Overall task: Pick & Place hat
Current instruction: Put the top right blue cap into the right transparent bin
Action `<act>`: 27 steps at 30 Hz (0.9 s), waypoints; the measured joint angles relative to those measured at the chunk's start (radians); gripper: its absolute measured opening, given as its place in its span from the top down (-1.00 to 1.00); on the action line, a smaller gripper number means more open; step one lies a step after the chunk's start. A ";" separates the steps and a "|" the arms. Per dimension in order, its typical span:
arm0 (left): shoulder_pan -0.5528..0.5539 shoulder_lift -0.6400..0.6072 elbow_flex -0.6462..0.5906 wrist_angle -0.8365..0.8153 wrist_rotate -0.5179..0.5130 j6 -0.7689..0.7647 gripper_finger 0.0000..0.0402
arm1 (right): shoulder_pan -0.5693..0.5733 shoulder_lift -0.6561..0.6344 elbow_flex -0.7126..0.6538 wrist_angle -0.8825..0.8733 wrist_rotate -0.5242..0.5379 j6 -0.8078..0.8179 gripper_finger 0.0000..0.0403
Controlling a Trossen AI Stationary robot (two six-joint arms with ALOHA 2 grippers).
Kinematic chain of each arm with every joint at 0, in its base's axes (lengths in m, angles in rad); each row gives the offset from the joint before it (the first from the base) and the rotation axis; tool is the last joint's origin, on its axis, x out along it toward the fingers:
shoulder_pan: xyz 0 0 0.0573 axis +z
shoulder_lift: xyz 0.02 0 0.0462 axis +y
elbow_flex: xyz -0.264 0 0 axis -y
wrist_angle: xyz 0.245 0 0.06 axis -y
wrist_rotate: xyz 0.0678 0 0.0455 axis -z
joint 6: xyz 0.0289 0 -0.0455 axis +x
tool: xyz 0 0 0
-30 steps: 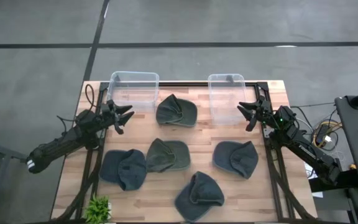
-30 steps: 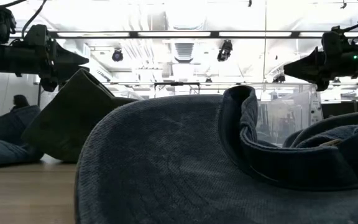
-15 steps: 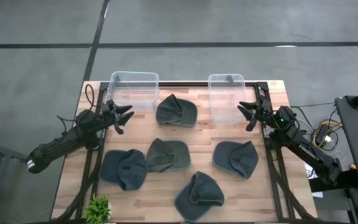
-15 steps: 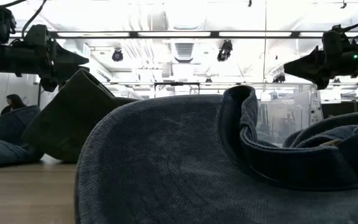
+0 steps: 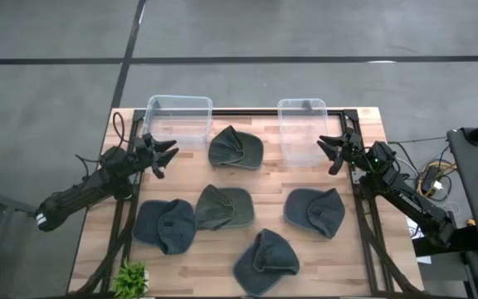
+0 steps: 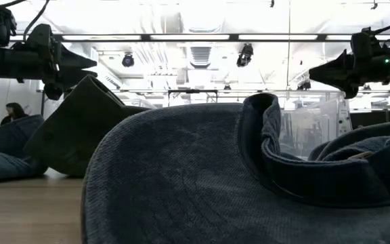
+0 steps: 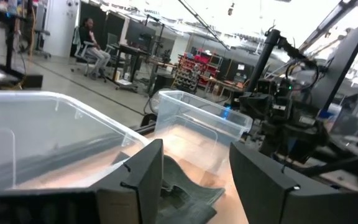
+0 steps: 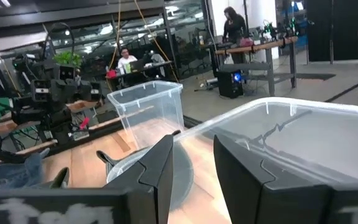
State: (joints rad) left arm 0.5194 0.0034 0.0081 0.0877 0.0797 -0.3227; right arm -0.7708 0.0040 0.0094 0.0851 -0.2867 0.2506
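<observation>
Several dark caps lie on the wooden table: a grey-green one [image 5: 235, 149] at the far middle, another [image 5: 222, 207] at the centre, blue-grey ones at the left [image 5: 164, 224], right [image 5: 314, 211] and near edge [image 5: 265, 262]. My left gripper [image 5: 169, 154] hovers open and empty at the table's left, beside the left clear bin [image 5: 178, 119]. My right gripper [image 5: 325, 152] hovers open and empty at the right, near the right clear bin [image 5: 302, 131]. In the low view the near cap [image 6: 202, 176] fills the foreground.
Two clear plastic bins stand at the far edge. A small green plant [image 5: 130, 278] sits at the near left corner. Bare wood shows between the caps. Cables and equipment [image 5: 438, 178] lie off the table's right side. People show in the room beyond, in the wrist views.
</observation>
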 joint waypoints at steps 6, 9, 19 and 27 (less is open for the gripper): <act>0.000 0.000 0.000 0.023 0.004 -0.053 0.11 | 0.002 0.000 0.000 0.105 -0.039 0.170 0.45; 0.000 0.001 0.000 0.026 0.042 -0.140 0.11 | 0.002 -0.002 0.000 0.123 -0.163 0.220 0.45; 0.000 0.001 0.001 0.030 0.080 -0.139 0.11 | 0.130 -0.002 0.001 0.316 -0.394 0.383 0.45; 0.000 0.001 0.001 0.034 0.080 -0.154 0.11 | 0.368 0.017 0.036 0.314 -0.307 0.367 0.45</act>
State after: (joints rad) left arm 0.5190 0.0040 0.0086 0.1219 0.1600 -0.4765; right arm -0.4023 0.0207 0.0450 0.3993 -0.5932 0.6174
